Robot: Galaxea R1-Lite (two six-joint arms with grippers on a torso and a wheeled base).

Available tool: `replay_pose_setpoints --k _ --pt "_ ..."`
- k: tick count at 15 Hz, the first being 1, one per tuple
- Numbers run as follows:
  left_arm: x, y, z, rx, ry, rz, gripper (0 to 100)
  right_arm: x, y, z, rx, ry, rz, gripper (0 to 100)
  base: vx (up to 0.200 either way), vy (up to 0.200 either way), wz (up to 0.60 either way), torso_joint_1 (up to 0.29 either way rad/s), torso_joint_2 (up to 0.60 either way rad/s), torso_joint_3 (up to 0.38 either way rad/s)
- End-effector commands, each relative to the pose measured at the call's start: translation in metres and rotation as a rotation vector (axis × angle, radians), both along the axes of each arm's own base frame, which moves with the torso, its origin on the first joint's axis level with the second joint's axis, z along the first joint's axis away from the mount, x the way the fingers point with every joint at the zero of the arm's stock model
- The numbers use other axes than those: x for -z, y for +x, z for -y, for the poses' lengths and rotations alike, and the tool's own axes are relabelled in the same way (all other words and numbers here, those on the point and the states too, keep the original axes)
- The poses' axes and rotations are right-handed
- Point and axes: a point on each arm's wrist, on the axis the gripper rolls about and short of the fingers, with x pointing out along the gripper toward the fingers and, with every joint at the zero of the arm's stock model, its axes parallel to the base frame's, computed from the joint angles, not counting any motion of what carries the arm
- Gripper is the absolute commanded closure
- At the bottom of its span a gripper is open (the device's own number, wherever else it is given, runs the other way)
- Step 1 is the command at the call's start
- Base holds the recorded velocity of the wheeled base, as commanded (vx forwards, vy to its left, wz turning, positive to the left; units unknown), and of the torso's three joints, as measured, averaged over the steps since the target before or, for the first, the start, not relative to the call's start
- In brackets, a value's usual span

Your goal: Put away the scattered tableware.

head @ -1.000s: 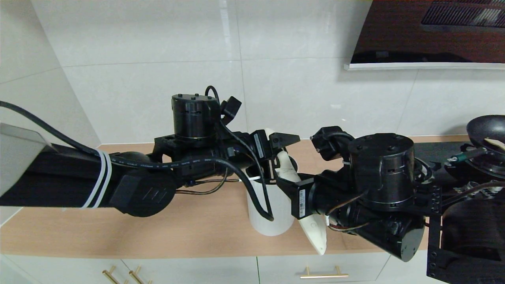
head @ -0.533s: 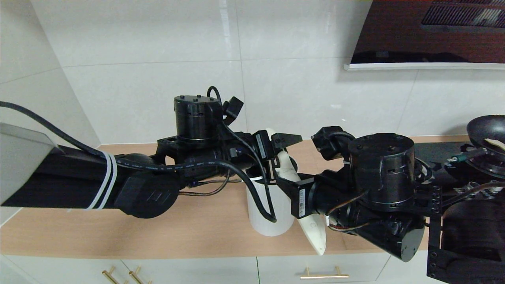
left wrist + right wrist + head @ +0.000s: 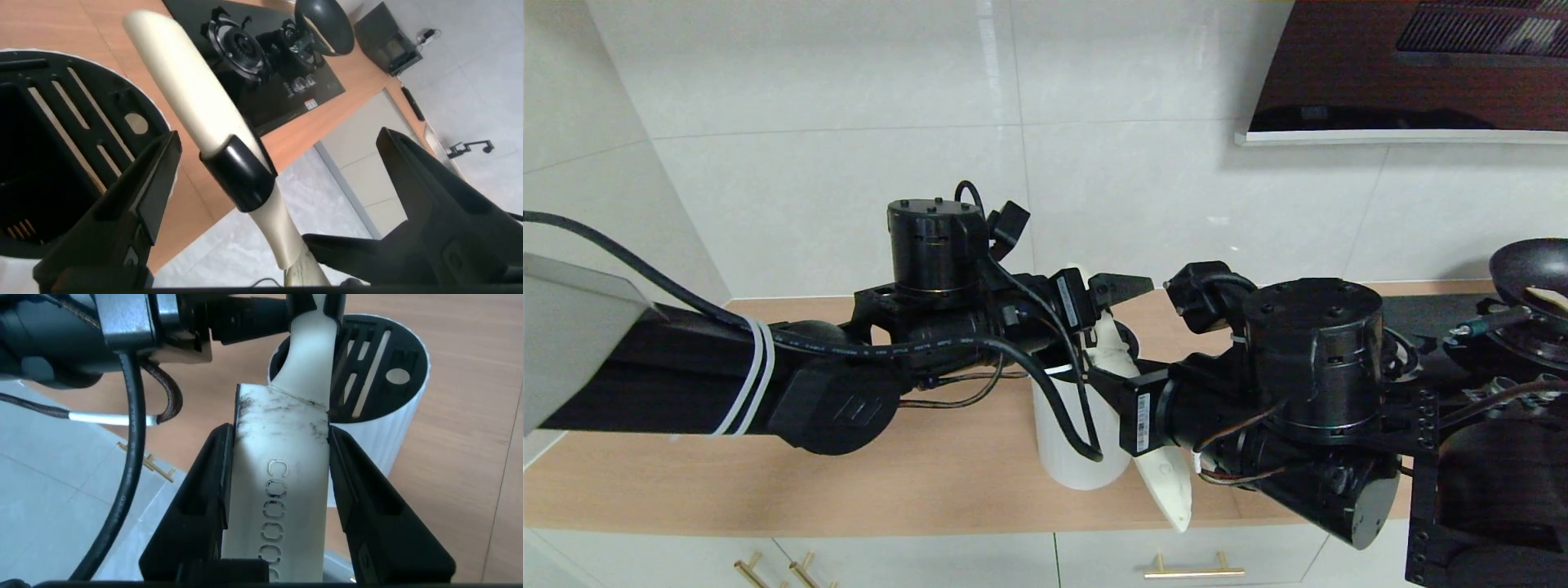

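A pale wooden counter (image 3: 915, 482) carries a glossy black hob (image 3: 274, 69) with a dark pan (image 3: 1529, 268) on it, out past the right gripper (image 3: 282, 486). Its jaws pinch the flat, perforated white blade of the knife (image 3: 184, 82) — the smooth cream handle, ringed in black, passes untouched between the left gripper's (image 3: 278, 151) spread jaws, just above the white, slotted cylindrical holder (image 3: 1068, 457).

Knife (image 3: 188, 90): cream handle, one black band; blade (image 3: 282, 482) off-white, dark smudges, row of small oval marks. Knife holder (image 3: 1062, 467): white wall, black slotted top. Worktop (image 3: 849, 482): light wood grain. Hob (image 3: 323, 77): black. Wall tiles (image 3: 809, 82): white.
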Motion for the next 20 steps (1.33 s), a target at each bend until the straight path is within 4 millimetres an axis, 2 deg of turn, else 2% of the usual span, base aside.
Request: replay_pose_setpoints --k 1,2,3,17,18,20 --pt "0.000 0.000 0.000 0.002 0.000 -0.001 0 0.000 0.000 0.000 -0.001 0.000 0.000 100 0.000 0.000 0.00 0.000 0.00 0.000" --pt "0.000 -0.001 0.001 0.003 0.000 -0.001 0 0.000 0.000 0.000 -0.001 0.000 0.000 100 0.000 0.000 0.00 0.000 0.00 0.000" --pt "0.000 -0.001 0.001 0.003 -0.001 0.001 100 0.000 0.000 0.000 0.005 -0.001 0.001 100 0.000 0.000 0.00 0.000 0.00 0.000" --pt "-0.003 -0.002 0.000 -0.004 -0.015 -0.005 100 0.001 0.005 -0.003 0.058 0.025 0.035 100 0.000 0.000 0.00 0.000 0.00 0.000" --pt "-0.005 -0.002 0.000 -0.007 -0.028 -0.014 100 0.000 0.004 -0.002 0.064 0.025 0.037 0 0.000 0.000 0.00 0.000 0.00 0.000" --pt "-0.010 -0.004 -0.002 -0.007 -0.045 -0.011 100 0.000 0.005 -0.002 0.067 0.025 0.037 0 0.000 0.000 0.00 0.000 0.00 0.000"
